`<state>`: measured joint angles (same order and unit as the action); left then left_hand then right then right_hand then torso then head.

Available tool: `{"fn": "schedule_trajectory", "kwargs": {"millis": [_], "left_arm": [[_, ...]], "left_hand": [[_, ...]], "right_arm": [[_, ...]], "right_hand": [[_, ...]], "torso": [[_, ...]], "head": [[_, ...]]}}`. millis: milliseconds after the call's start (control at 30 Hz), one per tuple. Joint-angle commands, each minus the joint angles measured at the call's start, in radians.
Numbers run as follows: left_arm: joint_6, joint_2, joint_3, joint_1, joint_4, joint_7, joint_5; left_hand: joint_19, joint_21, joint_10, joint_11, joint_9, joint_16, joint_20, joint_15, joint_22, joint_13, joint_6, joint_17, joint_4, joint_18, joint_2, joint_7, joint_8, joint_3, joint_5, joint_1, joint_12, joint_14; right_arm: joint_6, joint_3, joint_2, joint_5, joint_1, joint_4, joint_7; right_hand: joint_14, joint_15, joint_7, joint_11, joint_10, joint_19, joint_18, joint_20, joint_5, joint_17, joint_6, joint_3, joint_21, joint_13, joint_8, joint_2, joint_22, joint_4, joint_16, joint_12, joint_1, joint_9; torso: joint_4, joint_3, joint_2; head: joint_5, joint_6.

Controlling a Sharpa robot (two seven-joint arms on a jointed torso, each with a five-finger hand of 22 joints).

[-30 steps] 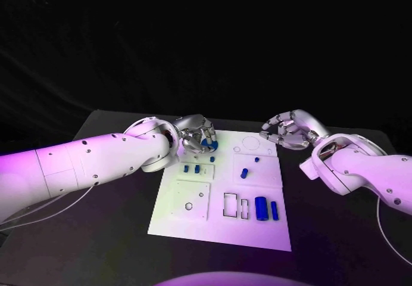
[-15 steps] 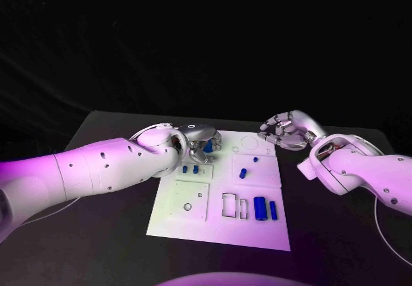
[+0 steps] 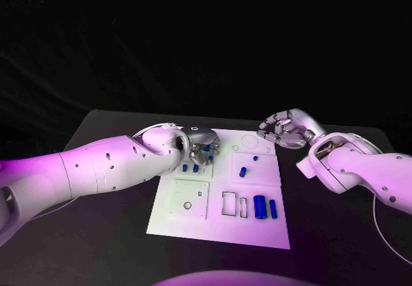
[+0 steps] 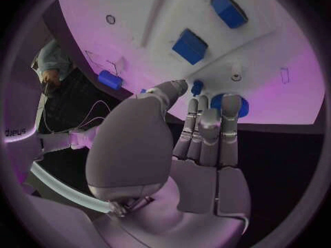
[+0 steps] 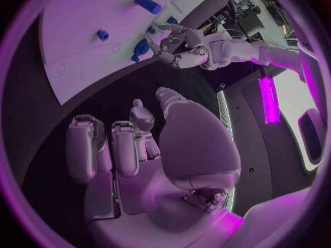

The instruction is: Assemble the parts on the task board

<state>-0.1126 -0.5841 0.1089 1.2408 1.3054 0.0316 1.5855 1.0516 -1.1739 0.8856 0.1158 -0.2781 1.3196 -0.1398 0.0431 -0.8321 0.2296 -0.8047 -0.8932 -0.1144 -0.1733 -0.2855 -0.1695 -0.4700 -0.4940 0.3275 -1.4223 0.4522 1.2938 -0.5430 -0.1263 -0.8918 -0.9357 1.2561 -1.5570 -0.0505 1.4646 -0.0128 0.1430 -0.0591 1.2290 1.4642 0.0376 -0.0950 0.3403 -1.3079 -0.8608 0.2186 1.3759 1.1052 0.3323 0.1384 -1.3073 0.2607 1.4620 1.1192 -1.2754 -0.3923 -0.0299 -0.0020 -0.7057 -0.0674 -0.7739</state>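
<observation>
The white task board (image 3: 223, 223) lies mid-table. My left hand (image 3: 202, 149) reaches down over its far left part, thumb and fingertips (image 4: 204, 102) partly open around a blue part (image 4: 222, 102) right at the board (image 4: 276, 49); the right wrist view shows this blue part (image 5: 141, 48) under the left hand (image 5: 176, 43). Two blue blocks (image 3: 190, 169) stand just nearer than it. A small blue piece (image 3: 244, 173) and two blue cylinders (image 3: 266, 209) lie further right. My right hand (image 3: 283, 128) hovers off the board's far right corner, fingers apart and holding nothing.
The black table (image 3: 103, 179) surrounds the board, with bare room at the left and front. Rectangular slots (image 3: 231, 204) and a round hole (image 3: 188, 207) open in the board's near half. My left forearm (image 3: 103, 170) crosses the table's left side.
My left hand has turned and dropped lower onto the board's far left, its fingers not yet closed on the blue part. The right hand has hardly moved.
</observation>
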Motion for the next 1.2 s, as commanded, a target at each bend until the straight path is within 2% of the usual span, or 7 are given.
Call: {"fn": "schedule_trajectory", "kwargs": {"millis": [33, 167, 333, 367, 833, 1200], "left_arm": [[0.046, 0.004, 0.000, 0.000, 0.000, 0.025, 0.025], [0.047, 0.005, 0.000, -0.001, -0.002, 0.031, 0.026], [0.040, 0.009, 0.000, -0.002, -0.006, 0.030, 0.022], [0.038, 0.010, 0.000, -0.002, -0.007, 0.030, 0.021], [0.024, 0.019, 0.000, -0.004, -0.025, 0.028, 0.008], [-0.005, 0.024, 0.000, -0.009, -0.042, 0.017, -0.009]], "left_hand": [[0.012, -0.011, 0.017, -0.001, 0.003, 0.010, 0.000, -0.001, -0.014, -0.006, -0.014, -0.006, 0.005, 0.018, 0.003, 0.001, 0.009, -0.004, -0.003, 0.006, -0.005, 0.012], [0.024, -0.023, 0.031, -0.002, 0.006, 0.019, 0.002, -0.002, -0.032, -0.012, -0.022, -0.016, 0.005, 0.021, 0.007, 0.001, 0.013, -0.011, -0.003, 0.003, -0.006, 0.020], [0.045, -0.044, 0.058, -0.007, 0.011, 0.034, 0.004, -0.006, -0.061, -0.021, -0.037, -0.032, 0.007, 0.026, 0.016, 0.003, 0.021, -0.030, -0.003, -0.004, -0.008, 0.035], [0.063, -0.061, 0.074, -0.011, 0.013, 0.047, 0.007, -0.010, -0.086, -0.026, -0.048, -0.052, 0.011, 0.031, 0.024, 0.007, 0.023, -0.043, -0.004, -0.012, -0.010, 0.049], [0.106, -0.107, 0.156, -0.030, 0.018, 0.066, 0.021, -0.028, -0.149, -0.051, -0.105, -0.065, 0.025, 0.042, 0.047, 0.020, 0.041, -0.084, -0.013, -0.018, -0.034, 0.076], [0.132, -0.130, 0.215, -0.040, 0.016, 0.072, 0.027, -0.038, -0.183, -0.068, -0.148, -0.068, 0.041, 0.049, 0.057, 0.028, 0.053, -0.099, -0.015, -0.013, -0.075, 0.094]], "right_arm": [[0.000, 0.000, 0.001, -0.003, -0.001, 0.000, -0.010], [0.000, 0.000, 0.002, -0.003, -0.001, 0.000, -0.010], [0.001, 0.000, 0.004, -0.003, -0.001, 0.000, -0.010], [0.001, 0.000, 0.004, -0.003, -0.001, 0.000, -0.010], [0.002, 0.000, 0.004, -0.004, -0.001, -0.002, -0.010], [0.001, 0.000, 0.002, -0.005, -0.001, -0.004, -0.009]], "right_hand": [[0.047, -0.002, 0.001, 0.000, -0.009, -0.003, 0.013, 0.004, -0.003, -0.009, 0.006, 0.005, -0.003, -0.001, -0.002, 0.006, -0.135, 0.004, -0.004, -0.003, -0.006, 0.002], [0.047, -0.002, 0.001, 0.000, -0.009, -0.003, 0.013, 0.004, -0.003, -0.009, 0.006, 0.005, -0.003, -0.001, -0.002, 0.006, -0.135, 0.004, -0.004, -0.003, -0.006, 0.002], [0.047, -0.001, 0.001, 0.000, -0.009, -0.003, 0.013, 0.004, -0.003, -0.009, 0.006, 0.005, -0.003, -0.001, -0.001, 0.007, -0.135, 0.006, -0.005, -0.003, -0.005, 0.002], [0.047, -0.001, 0.001, 0.000, -0.009, -0.003, 0.013, 0.004, -0.003, -0.009, 0.006, 0.005, -0.003, -0.001, -0.001, 0.007, -0.135, 0.006, -0.005, -0.003, -0.005, 0.002], [0.047, -0.002, 0.000, 0.000, -0.005, -0.003, 0.013, 0.004, -0.002, -0.008, 0.003, 0.006, -0.003, 0.001, 0.001, 0.006, -0.135, 0.009, -0.006, -0.001, -0.004, 0.001], [0.047, -0.002, -0.001, 0.001, -0.002, -0.002, 0.013, 0.004, -0.001, -0.008, 0.000, 0.007, -0.003, 0.002, 0.002, 0.006, -0.135, 0.011, -0.006, 0.001, -0.003, 0.001]], "torso": [[-0.0003, 0.0002, 0.000], [-0.0015, 0.0000, 0.000], [0.0002, 0.0010, 0.001], [0.0003, 0.0009, 0.001], [-0.0017, 0.0003, -0.001], [-0.0021, 0.0001, 0.002]], "head": [[0.001, -0.001], [0.002, -0.002], [0.000, -0.001], [-0.001, -0.001], [0.004, -0.002], [0.006, -0.008]]}}
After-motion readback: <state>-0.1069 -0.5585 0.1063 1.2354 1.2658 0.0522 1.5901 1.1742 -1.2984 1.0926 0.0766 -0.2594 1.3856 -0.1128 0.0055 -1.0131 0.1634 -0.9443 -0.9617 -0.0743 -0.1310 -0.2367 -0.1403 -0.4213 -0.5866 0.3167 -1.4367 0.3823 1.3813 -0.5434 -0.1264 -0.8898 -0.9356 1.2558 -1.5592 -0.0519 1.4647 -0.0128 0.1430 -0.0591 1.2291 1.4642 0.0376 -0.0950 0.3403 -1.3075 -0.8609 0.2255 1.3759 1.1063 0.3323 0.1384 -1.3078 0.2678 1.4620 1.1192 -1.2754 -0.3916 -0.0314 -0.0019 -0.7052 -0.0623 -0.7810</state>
